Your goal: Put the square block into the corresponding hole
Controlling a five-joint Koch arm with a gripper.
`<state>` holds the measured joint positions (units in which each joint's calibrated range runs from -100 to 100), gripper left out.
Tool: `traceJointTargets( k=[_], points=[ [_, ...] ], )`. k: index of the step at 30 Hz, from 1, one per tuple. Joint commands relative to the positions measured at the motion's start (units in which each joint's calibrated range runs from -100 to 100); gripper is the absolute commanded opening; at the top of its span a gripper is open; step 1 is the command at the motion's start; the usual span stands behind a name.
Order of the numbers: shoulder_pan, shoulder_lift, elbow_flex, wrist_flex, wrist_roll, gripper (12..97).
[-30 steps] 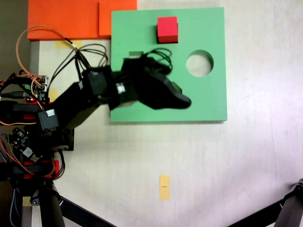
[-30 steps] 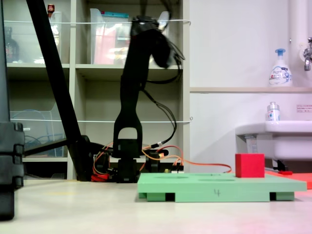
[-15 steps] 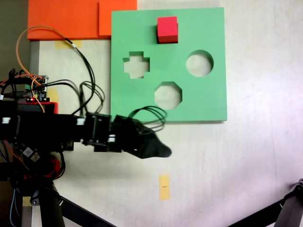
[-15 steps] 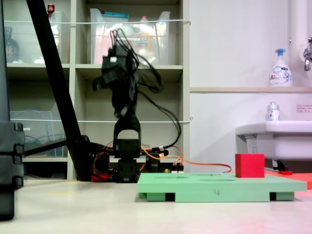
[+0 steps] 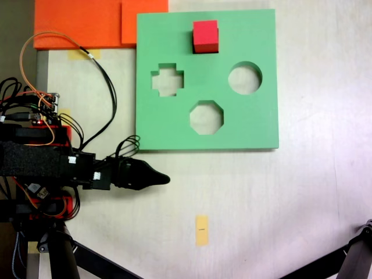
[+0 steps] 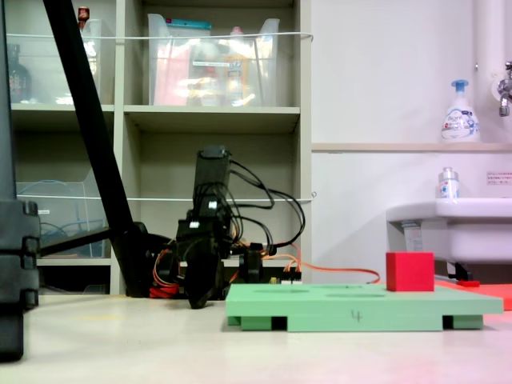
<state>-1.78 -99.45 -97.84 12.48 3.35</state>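
Observation:
The square block [image 5: 205,36], a red cube, stands on the green board [image 5: 256,116] near its far edge in a fixed view. In another fixed view it rises above the board's top at the right end [image 6: 410,271]. The corresponding hole is hidden; whether the cube sits in it I cannot tell. My gripper [image 5: 164,179] lies low over the table, left of and below the board, pointing right, far from the cube. Its jaws taper to one tip with no gap and hold nothing. It hangs near the tabletop [image 6: 198,302].
The board shows a cross cutout [image 5: 167,80], a round cutout [image 5: 244,78] and an octagonal cutout [image 5: 206,117]. Orange foam slabs [image 5: 87,22] lie at the top left. Wires and the arm's base [image 5: 35,168] crowd the left edge. A yellow tape mark [image 5: 201,229] is on the table.
The arm has swung off the green board, then drawn back and folded down low beside its base. The red cube has not moved.

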Motion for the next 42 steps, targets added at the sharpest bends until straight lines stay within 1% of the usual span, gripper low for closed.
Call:
traceJointTargets(
  k=[1,8,15,42],
  points=[
    [-0.1,-0.55,-2.16,2.3,-1.37,50.3],
    [0.05,-0.55,-2.16,1.34,-2.2,49.1],
    [0.05,-0.55,-2.16,-11.37,-2.15,49.1],
    [-0.05,-0.55,-2.16,-10.6,-2.1,49.3]
  ],
)
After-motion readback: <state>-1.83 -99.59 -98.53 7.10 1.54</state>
